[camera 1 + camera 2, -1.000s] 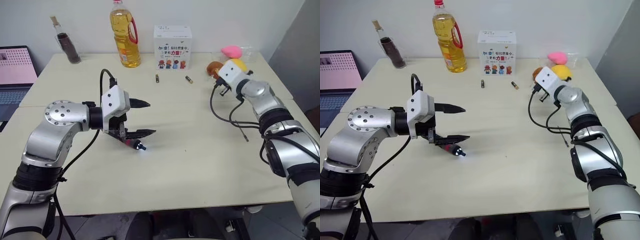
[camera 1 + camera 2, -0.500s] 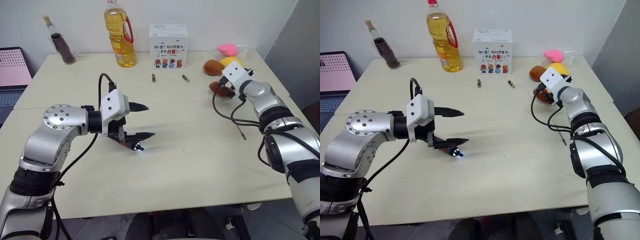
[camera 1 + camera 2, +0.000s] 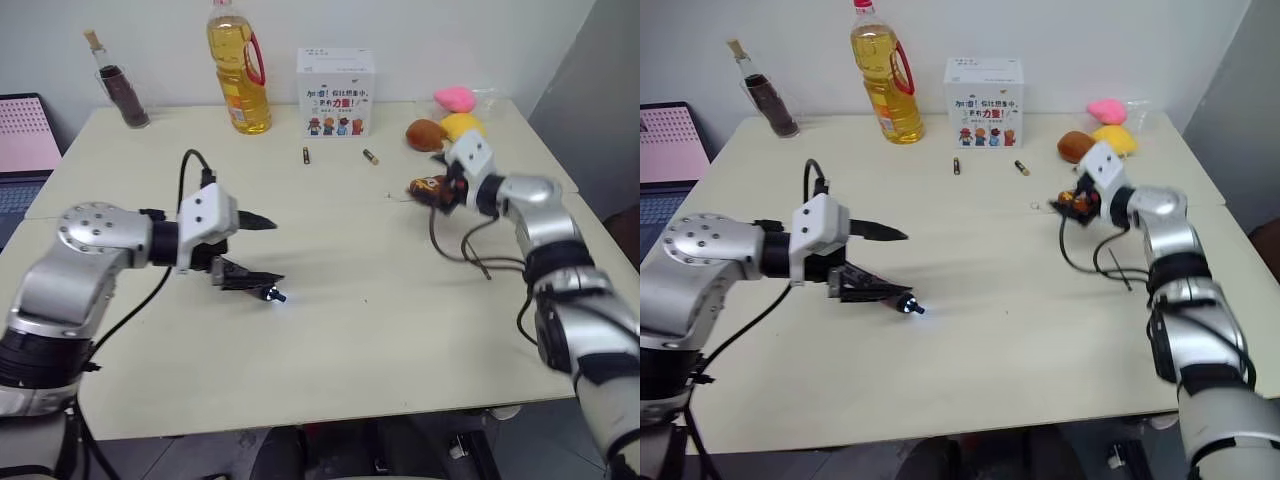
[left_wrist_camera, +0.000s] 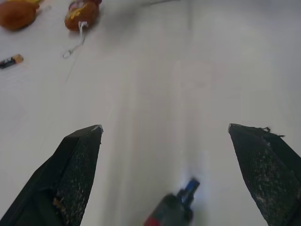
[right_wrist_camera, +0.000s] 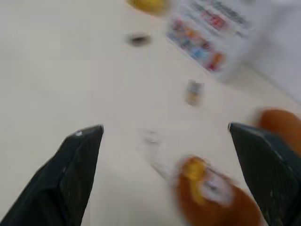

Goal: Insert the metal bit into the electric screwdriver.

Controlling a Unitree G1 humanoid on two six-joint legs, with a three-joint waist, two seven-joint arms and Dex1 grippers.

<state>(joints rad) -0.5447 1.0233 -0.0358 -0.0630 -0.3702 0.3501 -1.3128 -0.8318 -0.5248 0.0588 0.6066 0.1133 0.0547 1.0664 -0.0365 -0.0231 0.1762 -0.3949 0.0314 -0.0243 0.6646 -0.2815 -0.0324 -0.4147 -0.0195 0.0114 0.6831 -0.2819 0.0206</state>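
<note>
The electric screwdriver (image 4: 171, 214) is cut off by the lower edge of the left wrist view, so just its lit nose and a sliver of red band show; in the head views its rear is hidden behind the lower finger (image 3: 855, 287) of the left gripper (image 3: 890, 262). The metal bit cannot be made out for certain. In the right wrist view, blur smears the orange-brown toy (image 5: 211, 195) at five o'clock, the boxed carton (image 5: 211, 21) at one o'clock, and a small cylinder (image 5: 193, 92), whose kind cannot be told.

Silver arms (blk cables), white wrists
</note>
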